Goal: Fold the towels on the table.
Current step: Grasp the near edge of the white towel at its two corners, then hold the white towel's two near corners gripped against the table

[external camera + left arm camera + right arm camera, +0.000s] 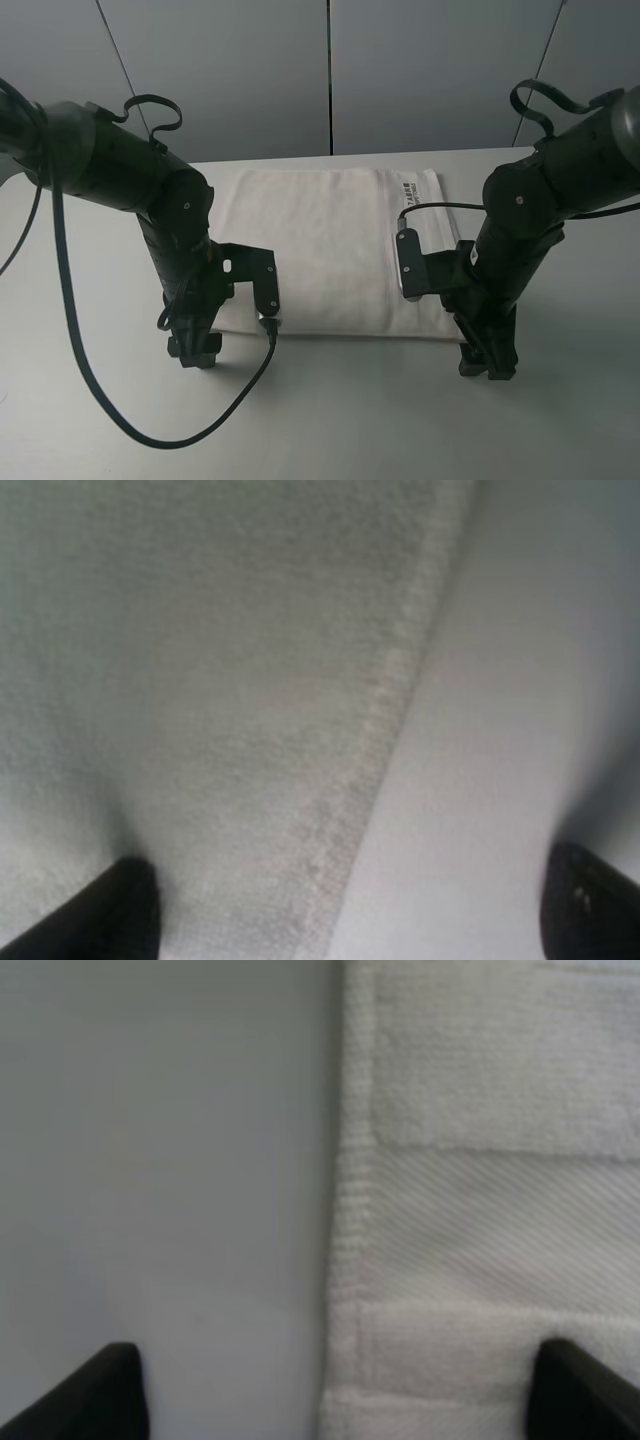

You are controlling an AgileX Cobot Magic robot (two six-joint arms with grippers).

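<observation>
Your towel [320, 250] lies flat on the white surface [350, 430], between the arms. The left tool [195, 352] and right tool [488, 365] both gape wide open, each straddling the near edge of it. A black cable [100, 403] loops beside the left arm.

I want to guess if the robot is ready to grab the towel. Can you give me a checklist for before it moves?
1. Towel lies flat on the table: ok.
2. Left gripper is open, with the towel edge between its fingers: ok.
3. Right gripper is open, with the towel edge between its fingers: ok.
4. Each gripper is at one near corner of the towel: ok.
5. Fingers are low enough to pinch the cloth: ok.
</observation>
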